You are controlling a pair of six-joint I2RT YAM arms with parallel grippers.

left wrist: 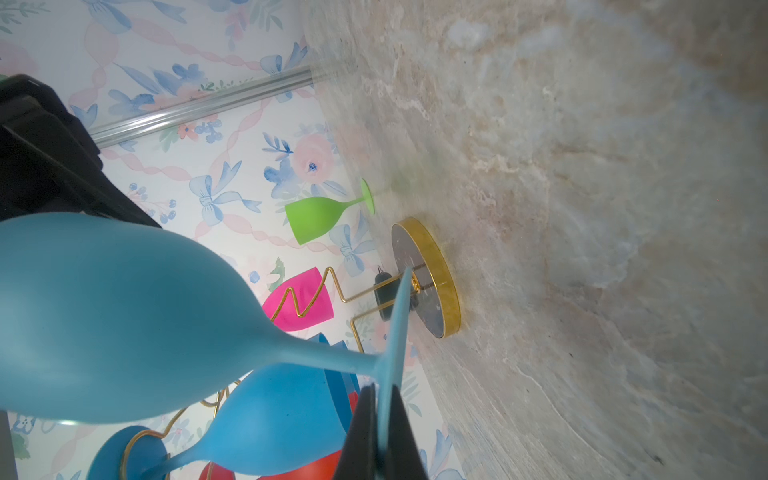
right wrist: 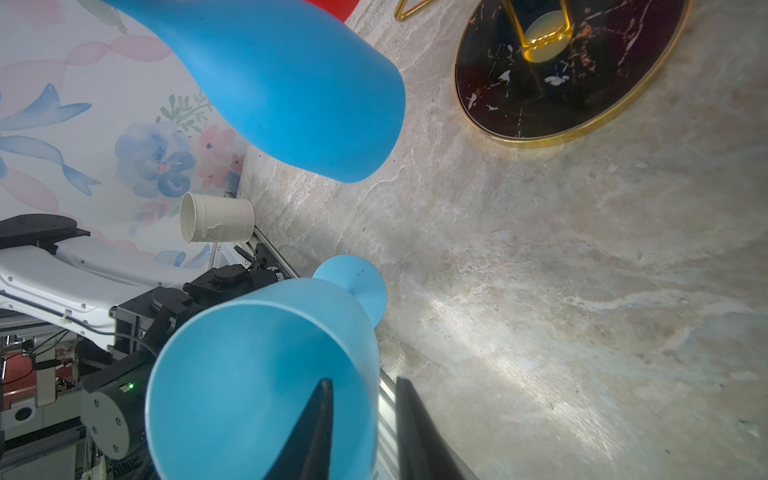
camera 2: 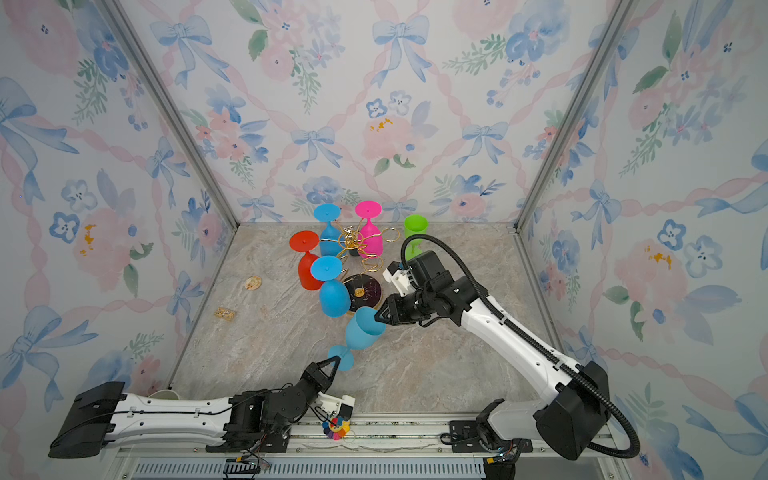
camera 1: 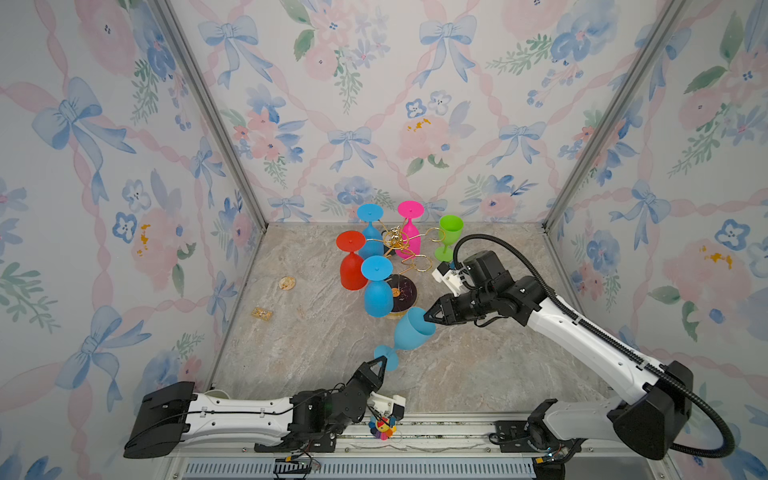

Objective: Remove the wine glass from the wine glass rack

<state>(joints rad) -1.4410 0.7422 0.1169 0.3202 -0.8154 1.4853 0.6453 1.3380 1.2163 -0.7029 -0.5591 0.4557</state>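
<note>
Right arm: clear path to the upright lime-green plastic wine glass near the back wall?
Likely yes for path: the lime-green wine glass stands close beside its wrist. But the right gripper straddles the rim of the light blue wine glass.

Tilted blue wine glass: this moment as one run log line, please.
wine glass: off rack | left end effector: shut on foot | right end effector: open, straddling rim

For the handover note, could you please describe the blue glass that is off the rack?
Start at the gold wine glass rack; just in front of its black base a blue wine glass is held tilted. Unlike the two blue glasses hung on the rack, the left end effector pinches its foot and the right end effector straddles its rim.
</note>
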